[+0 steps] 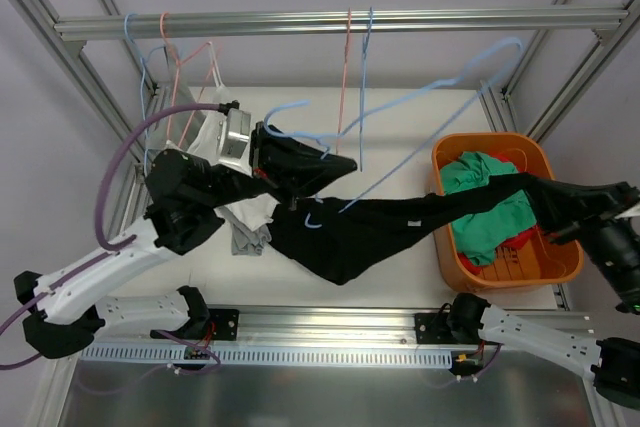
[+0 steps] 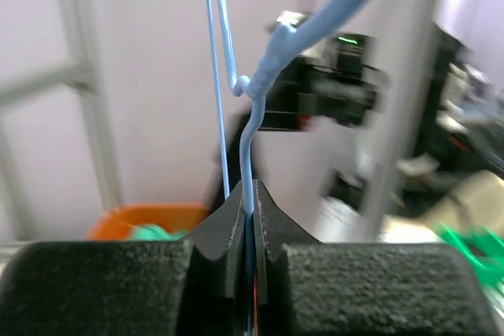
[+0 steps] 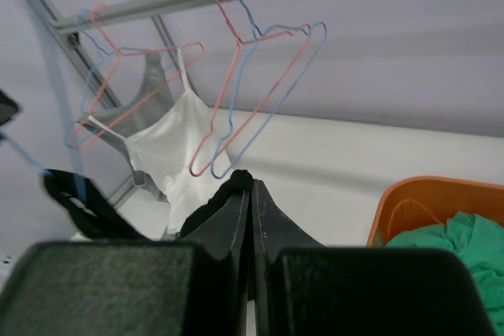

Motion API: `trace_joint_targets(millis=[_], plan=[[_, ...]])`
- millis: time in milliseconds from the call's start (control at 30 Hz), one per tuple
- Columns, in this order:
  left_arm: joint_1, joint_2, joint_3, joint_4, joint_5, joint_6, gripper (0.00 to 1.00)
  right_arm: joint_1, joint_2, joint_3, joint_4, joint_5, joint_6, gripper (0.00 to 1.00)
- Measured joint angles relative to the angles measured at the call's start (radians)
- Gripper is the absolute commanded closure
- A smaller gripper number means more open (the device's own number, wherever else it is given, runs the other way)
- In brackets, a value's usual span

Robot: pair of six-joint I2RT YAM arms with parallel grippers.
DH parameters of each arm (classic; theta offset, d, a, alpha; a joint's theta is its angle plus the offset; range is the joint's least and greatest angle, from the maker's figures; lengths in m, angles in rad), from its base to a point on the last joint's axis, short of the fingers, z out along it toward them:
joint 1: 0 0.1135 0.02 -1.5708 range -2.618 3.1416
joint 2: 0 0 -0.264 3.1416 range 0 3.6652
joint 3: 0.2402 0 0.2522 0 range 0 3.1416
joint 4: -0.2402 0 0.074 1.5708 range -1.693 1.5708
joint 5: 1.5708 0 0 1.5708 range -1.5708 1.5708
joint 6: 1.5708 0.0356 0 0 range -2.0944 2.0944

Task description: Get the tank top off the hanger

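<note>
The black tank top [image 1: 370, 232] is stretched high above the table between my two grippers. The light blue wire hanger [image 1: 440, 87] slants up from the garment toward the rail. My left gripper [image 1: 345, 162] is shut on the blue hanger wire [image 2: 248, 147], which rises straight out of the closed left gripper [image 2: 250, 194]. My right gripper [image 1: 525, 187] is over the orange basket and is shut on an edge of the black tank top. A dark bunch of the fabric [image 3: 240, 180] sits at the tips of the right gripper [image 3: 251, 188].
An orange basket [image 1: 545, 272] at the right holds green and red clothes. On the rail [image 1: 400, 22] hang a white tank top [image 1: 212, 132] and empty pink and blue hangers [image 1: 352, 67]. A grey garment [image 1: 250, 239] hangs from the rail by the left arm.
</note>
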Motion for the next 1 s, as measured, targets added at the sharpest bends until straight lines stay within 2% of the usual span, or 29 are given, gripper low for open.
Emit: trace_joint_targets(millis=[100,200,333,433,500,633,767,900,933,967,1000], plan=[[-0.006,0.034,-0.087,0.224,-0.181,0.035,1.0,0.0,0.018,0.095,-0.036,-0.061,0.002,1.0],[-0.006,0.081,-0.117,0.406,-0.311,0.056,1.0,-0.003,0.064,0.098,-0.053,-0.153,0.008,1.0],[-0.006,0.118,-0.171,0.656,-0.412,0.063,1.0,-0.004,0.169,-0.114,0.033,-0.285,0.043,1.0],[-0.006,0.121,-0.197,0.734,-0.43,0.063,1.0,-0.003,0.27,-0.33,0.082,-0.336,0.083,1.0],[-0.006,0.103,-0.214,0.75,-0.43,0.063,1.0,-0.003,0.301,-0.415,0.074,-0.35,0.1,1.0],[-0.006,-0.016,-0.285,0.715,-0.407,0.091,1.0,-0.003,0.274,-0.455,0.083,-0.369,0.123,1.0],[-0.006,-0.22,-0.286,0.435,-0.466,0.139,1.0,-0.003,0.219,-0.498,0.153,-0.368,0.144,1.0],[-0.006,-0.398,-0.251,0.1,-0.631,0.16,1.0,-0.003,0.214,-0.626,0.213,-0.376,0.177,0.99],[-0.006,-0.422,-0.241,0.026,-0.68,0.16,1.0,-0.003,0.222,-0.66,0.222,-0.38,0.187,0.86],[-0.006,-0.436,-0.239,-0.035,-0.724,0.159,1.0,-0.003,0.229,-0.683,0.225,-0.385,0.196,0.65],[-0.006,-0.448,-0.24,-0.112,-0.766,0.155,1.0,-0.003,0.244,-0.707,0.229,-0.386,0.214,0.38]])
